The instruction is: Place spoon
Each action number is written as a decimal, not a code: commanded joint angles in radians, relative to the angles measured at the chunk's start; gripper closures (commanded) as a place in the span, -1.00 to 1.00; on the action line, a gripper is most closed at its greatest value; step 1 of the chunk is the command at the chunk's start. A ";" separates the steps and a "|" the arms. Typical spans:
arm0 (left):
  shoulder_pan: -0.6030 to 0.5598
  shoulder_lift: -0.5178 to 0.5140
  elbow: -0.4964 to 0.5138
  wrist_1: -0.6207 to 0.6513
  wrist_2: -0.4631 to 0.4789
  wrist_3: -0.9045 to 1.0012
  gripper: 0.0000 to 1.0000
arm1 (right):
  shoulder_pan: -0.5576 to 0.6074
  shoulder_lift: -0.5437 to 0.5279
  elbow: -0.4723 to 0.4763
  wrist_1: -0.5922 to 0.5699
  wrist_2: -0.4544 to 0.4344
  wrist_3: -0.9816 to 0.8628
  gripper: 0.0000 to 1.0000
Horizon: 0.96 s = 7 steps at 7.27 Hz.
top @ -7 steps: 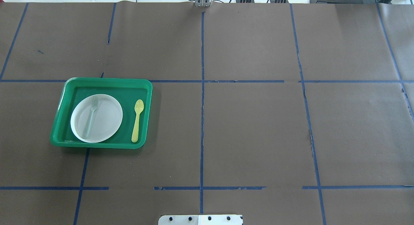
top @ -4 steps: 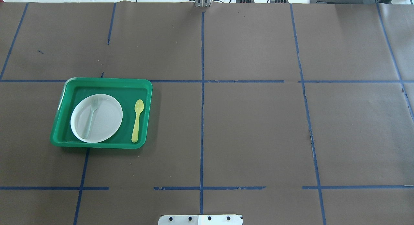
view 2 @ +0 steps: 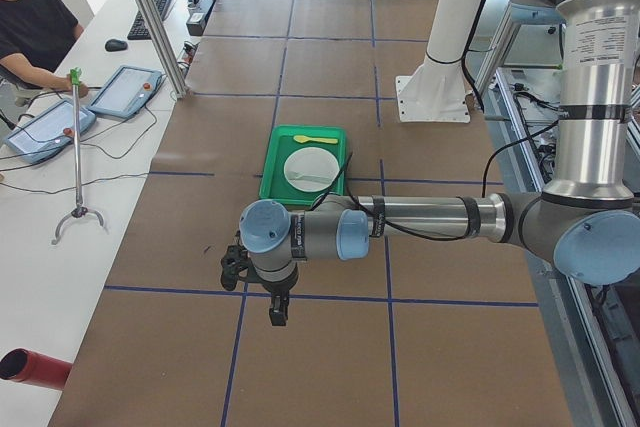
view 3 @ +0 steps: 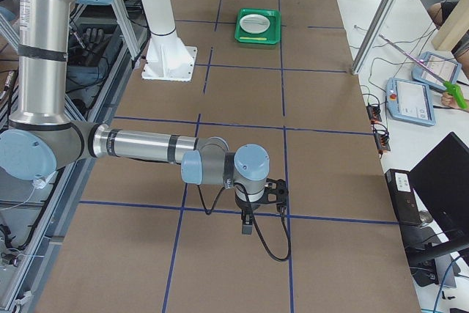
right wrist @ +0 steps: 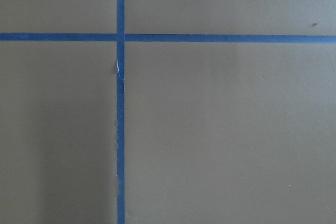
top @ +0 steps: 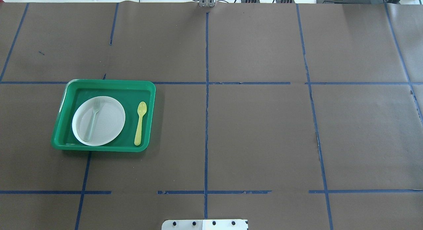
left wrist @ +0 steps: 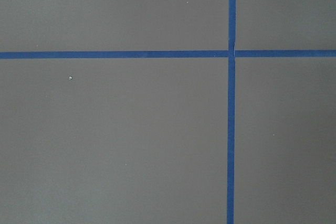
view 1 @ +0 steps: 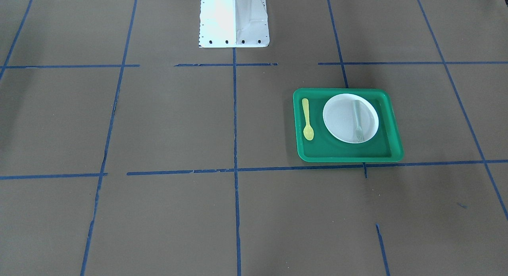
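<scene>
— Where was the spoon [top: 140, 124] at that moment?

— It lay flat on the floor of the green tray [top: 109, 82], on the robot's left half of the tabletop [top: 257, 131]. Its bowl pointed away from the robot and its handle toward it. It sat between the white plate [top: 110, 121] and the tray's wall, close to the plate but apart from it.

— And on the plate?

— A grey translucent fork [top: 93, 118] lay along it, tines away from the robot.

— Did either arm have hold of anything?

— Nothing touched the spoon. The left fingers [view 2: 277, 309] hung pointing down over the tabletop, well apart from the tray, on the side nearer the table's left end. The right fingers [view 3: 248, 223] hung the same way far off near the other end. Both showed only in the side views, so I could not tell how far apart either pair stood. I saw nothing hanging from them.

— What did the wrist cameras give?

— Only brown tabletop and crossing blue tape lines [left wrist: 231, 129].
</scene>
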 commanded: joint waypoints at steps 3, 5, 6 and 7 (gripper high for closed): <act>0.039 0.002 -0.002 -0.022 -0.021 0.007 -1.00 | 0.000 0.000 0.000 0.000 0.000 -0.001 -1.00; 0.039 -0.001 0.000 -0.022 -0.021 0.007 -1.00 | 0.000 0.000 0.000 0.000 0.000 0.000 -1.00; 0.039 -0.001 0.000 -0.022 -0.021 0.007 -1.00 | 0.000 0.000 0.000 0.000 0.000 0.000 -1.00; 0.037 -0.001 -0.003 -0.022 -0.021 0.007 -1.00 | 0.000 0.000 0.000 0.000 0.000 0.000 -1.00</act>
